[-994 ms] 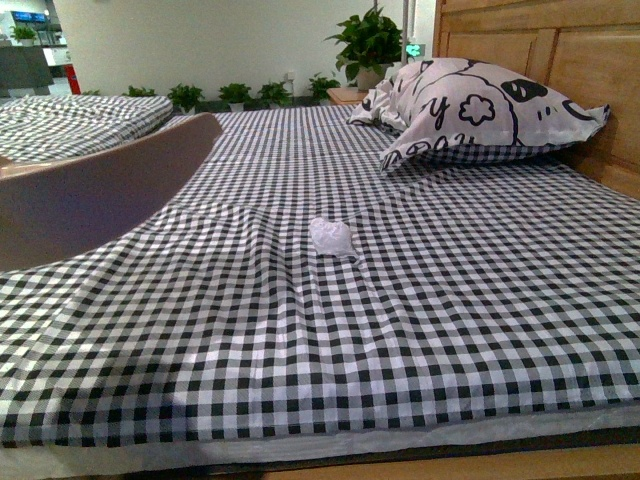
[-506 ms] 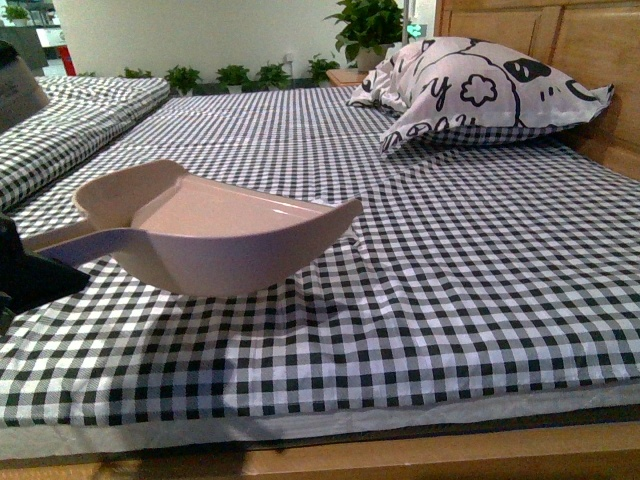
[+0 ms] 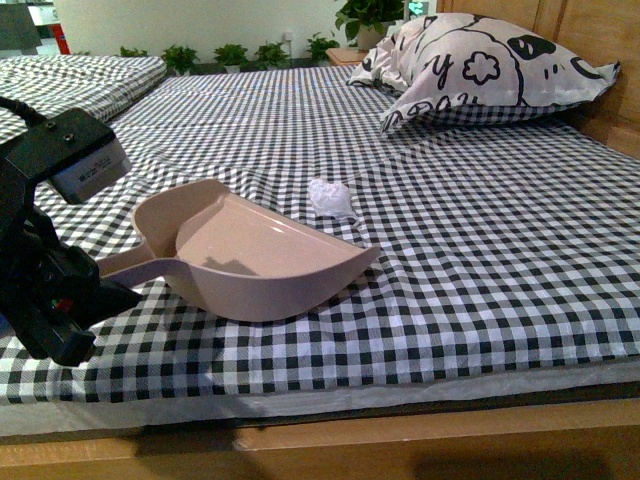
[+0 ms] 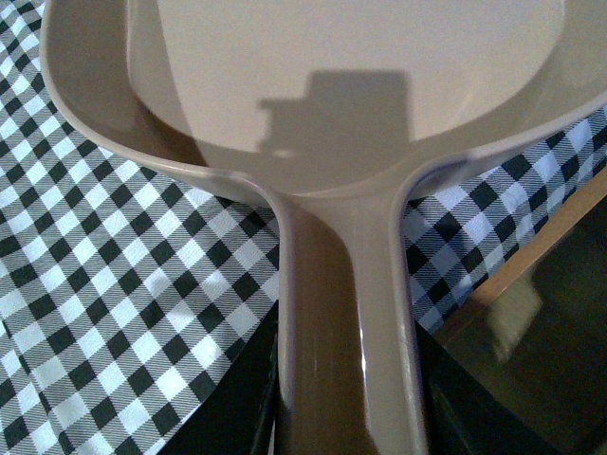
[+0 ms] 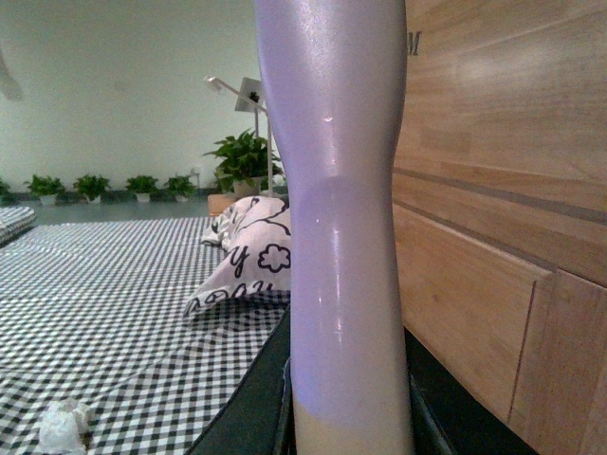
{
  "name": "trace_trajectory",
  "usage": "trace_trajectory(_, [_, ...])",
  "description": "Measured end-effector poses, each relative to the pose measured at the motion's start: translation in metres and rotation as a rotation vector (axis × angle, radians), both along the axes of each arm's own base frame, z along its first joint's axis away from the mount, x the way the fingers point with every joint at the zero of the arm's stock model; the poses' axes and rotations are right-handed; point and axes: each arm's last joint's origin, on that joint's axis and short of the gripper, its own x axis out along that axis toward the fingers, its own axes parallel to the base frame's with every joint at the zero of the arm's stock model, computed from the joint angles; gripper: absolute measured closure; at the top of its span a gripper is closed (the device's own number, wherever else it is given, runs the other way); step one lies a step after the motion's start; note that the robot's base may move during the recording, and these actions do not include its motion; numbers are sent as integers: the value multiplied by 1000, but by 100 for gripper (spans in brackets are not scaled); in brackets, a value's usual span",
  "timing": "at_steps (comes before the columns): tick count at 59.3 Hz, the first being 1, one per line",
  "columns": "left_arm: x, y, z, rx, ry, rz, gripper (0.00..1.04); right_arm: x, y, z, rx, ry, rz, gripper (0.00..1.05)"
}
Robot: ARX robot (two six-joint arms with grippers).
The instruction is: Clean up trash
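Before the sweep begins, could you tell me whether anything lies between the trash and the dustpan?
Nothing visible does. The trash lies on the sheet just beyond the dustpan's far edge, with only bare checked sheet between them. The pillow sits well behind, out of the way.

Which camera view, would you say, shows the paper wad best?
The front view: the paper wad lies whole and unobstructed on the checked sheet. The right wrist view shows it small, at the edge; the left wrist view misses it.
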Motion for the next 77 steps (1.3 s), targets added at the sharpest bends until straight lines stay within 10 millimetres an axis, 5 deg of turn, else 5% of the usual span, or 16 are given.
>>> trace_trajectory(33, [-1,0,-6,5,34,-16,78,0,0,0,-4,8,3,85])
trace_trajectory(39, [-1,0,-5,6,34,-16,78,19,3,5,-109,297,75,85])
trace_trajectory(45, [0,0,-6,4,34,-19,78,50,9,14,-151,473,146,85])
trace_trajectory(52, [-1,0,-6,4,34,-21,78,107,26,11,-151,559,249,85])
trace_trajectory(65, [0,0,-6,4,35,-21,78,207,69,-19,-177,759,332,85])
trace_trajectory(77, [0,0,-6,4,34,-22,78,271,105,-32,-221,835,351,85])
